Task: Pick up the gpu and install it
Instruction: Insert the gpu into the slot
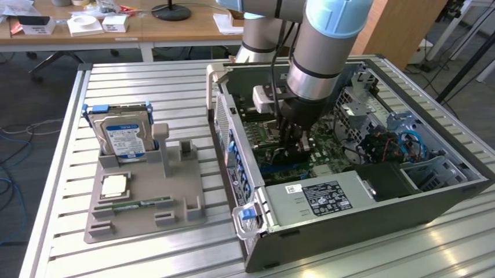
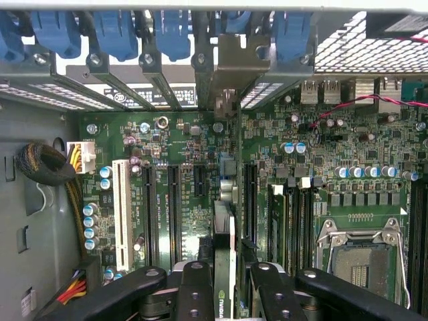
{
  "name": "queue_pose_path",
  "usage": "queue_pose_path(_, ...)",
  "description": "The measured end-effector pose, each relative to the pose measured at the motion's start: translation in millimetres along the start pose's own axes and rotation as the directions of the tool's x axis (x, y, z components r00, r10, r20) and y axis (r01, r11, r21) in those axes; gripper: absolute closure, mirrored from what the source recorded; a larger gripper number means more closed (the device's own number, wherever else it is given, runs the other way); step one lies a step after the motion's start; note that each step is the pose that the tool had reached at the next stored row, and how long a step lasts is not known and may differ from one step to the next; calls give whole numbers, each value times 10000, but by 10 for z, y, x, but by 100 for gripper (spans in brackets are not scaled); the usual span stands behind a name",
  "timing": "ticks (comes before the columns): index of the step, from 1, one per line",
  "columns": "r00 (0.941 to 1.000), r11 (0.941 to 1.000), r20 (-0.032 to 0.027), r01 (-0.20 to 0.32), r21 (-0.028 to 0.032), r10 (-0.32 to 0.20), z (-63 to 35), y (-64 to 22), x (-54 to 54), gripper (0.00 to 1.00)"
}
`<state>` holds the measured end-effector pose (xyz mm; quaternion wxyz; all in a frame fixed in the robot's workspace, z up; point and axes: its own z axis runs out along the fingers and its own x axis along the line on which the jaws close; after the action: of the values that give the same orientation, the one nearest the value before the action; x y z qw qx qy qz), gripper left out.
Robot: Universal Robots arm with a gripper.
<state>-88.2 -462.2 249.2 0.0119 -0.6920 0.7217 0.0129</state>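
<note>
Wrist view: gripper point(image 2: 224, 287) is down inside the open PC case point(image 1: 371, 223), and the gpu point(image 2: 224, 264) sits edge-on between its fingers point(image 2: 195, 291), running up toward the slot brackets.
Jaws: clamped on the gpu from both sides, as far as I can see; the card fills the gap between them.
Where the gpu is: upright over the motherboard point(image 2: 180, 140), its metal end bracket point(image 2: 231, 67) up against the rear slot openings beside the blue clips point(image 2: 117, 30).
Step in hand: looks like the install itself, card lined up over a slot. Can't tell if it's fully seated yet.
What the next bit calls for: my guess is a straight, even push down with the card kept square to the slot, no twisting.
Exterior view: arm point(image 1: 325, 46) reaches straight down into the case; gripper point(image 1: 294, 147) is low over the board.
Count, on the grey tray point(image 1: 143, 223): one hard drive point(image 1: 124, 136) standing up, one CPU point(image 1: 115, 185), one RAM stick point(image 1: 143, 204).
Count, elsewhere: one case, one gpu, one empty CPU socket point(image 2: 358, 257).
</note>
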Motion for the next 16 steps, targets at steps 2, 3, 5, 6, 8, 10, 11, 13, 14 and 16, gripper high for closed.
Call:
queue_pose_path(2,10000,10000,-1,2,6,-2,0,-2,0,67)
queue_pose_path(3,10000,10000,-1,7,6,-7,0,-4,0,67)
queue_pose_path(5,10000,10000,-2,8,5,-8,-1,-4,0,67)
queue_pose_path(6,10000,10000,-2,8,5,-8,-1,-4,0,67)
queue_pose_path(8,10000,10000,-2,7,5,-7,0,-4,0,67)
queue_pose_path(10,10000,10000,-2,7,5,-7,-1,-4,0,67)
queue_pose_path(11,10000,10000,-2,7,5,-7,-1,-4,0,67)
queue_pose_path(13,10000,10000,-4,7,4,-7,-15,-4,0,67)
queue_pose_path(14,10000,10000,-2,7,5,-7,-34,-4,-1,67)
queue_pose_path(16,10000,10000,-2,8,11,-8,-87,-4,-3,67)
